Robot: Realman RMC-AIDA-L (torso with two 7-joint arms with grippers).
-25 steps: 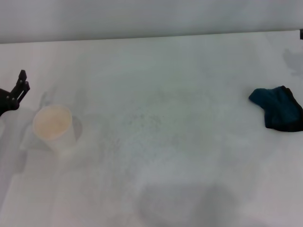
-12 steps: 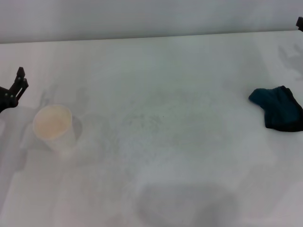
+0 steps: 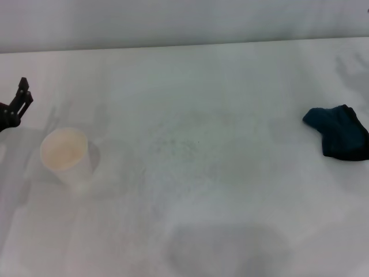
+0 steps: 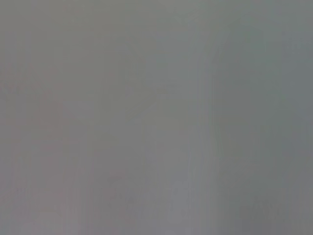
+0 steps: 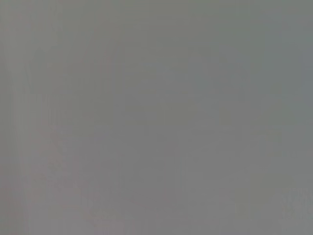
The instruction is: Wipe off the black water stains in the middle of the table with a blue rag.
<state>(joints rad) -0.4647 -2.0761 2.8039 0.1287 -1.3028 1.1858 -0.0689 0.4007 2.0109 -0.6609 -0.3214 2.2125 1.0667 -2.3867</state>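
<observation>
The blue rag (image 3: pixel 339 131) lies bunched on the white table (image 3: pixel 190 81) at the far right, with no gripper near it. In the middle of the table only a few faint tiny dark specks (image 3: pixel 198 142) show; no dark oval blot of the black water stains is visible. My left gripper (image 3: pixel 19 103) is at the far left edge, just behind and left of a white paper cup, and holds nothing. My right gripper is out of view; only its shadow falls at the far right corner. Both wrist views show plain grey.
A white paper cup (image 3: pixel 64 154) stands upright at the left, a little in front of my left gripper. The table's far edge meets a pale wall (image 3: pixel 184 23).
My left gripper has drawn back a little toward the left edge. The tip of my right gripper, seen at the top right edge earlier, has left the view. Rag and cup have not moved.
</observation>
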